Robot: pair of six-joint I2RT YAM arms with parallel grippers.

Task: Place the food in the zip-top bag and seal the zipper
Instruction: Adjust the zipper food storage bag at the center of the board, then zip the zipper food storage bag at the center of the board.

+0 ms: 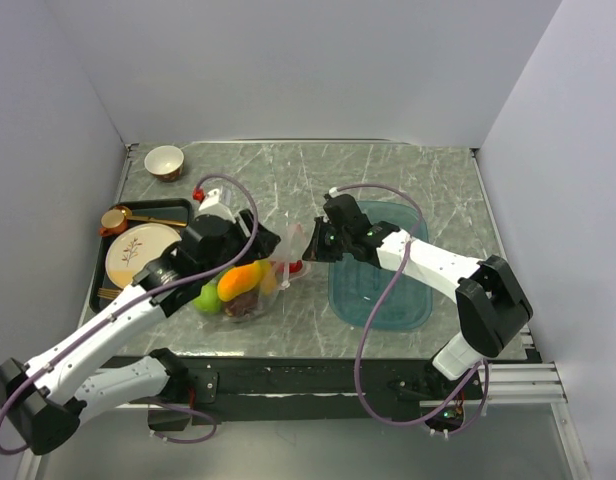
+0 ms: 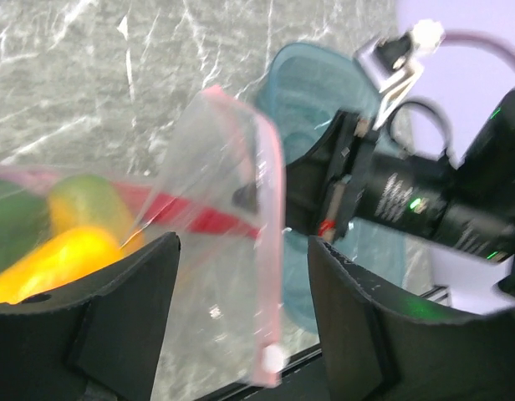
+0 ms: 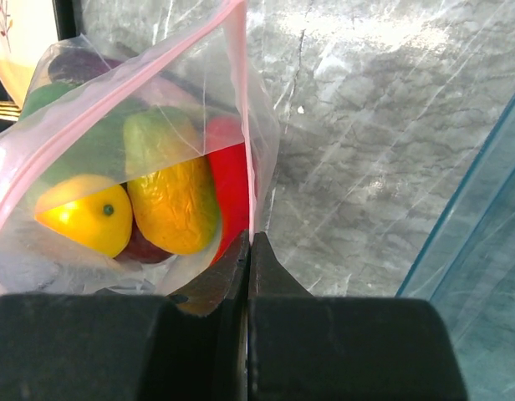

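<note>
1. Above the arms, top view: the bag (image 1: 250, 296) lies on the table (image 1: 408, 175) between the plate (image 1: 140, 252) and the teal tray (image 1: 380, 292). It holds the food; a mango (image 1: 240, 280) and a green apple (image 1: 207, 297) show through it. The left gripper (image 1: 271, 244) hovers over the bag's far end. The right gripper (image 1: 304, 244) faces it at the bag's raised corner.
2. Left wrist view: the left gripper's jaws are spread wide. The zipper (image 2: 272, 251) hangs in the gap between them, apart from both. A chili (image 2: 209, 220) sits behind the plastic, and the right gripper grips the bag's far edge.
3. Right wrist view: the right gripper's jaws are pressed together on the zipper. Two mangoes and the chili rest inside the bag just beyond the jaws, with green pieces behind them. Whether the mouth is sealed cannot be told.
</note>
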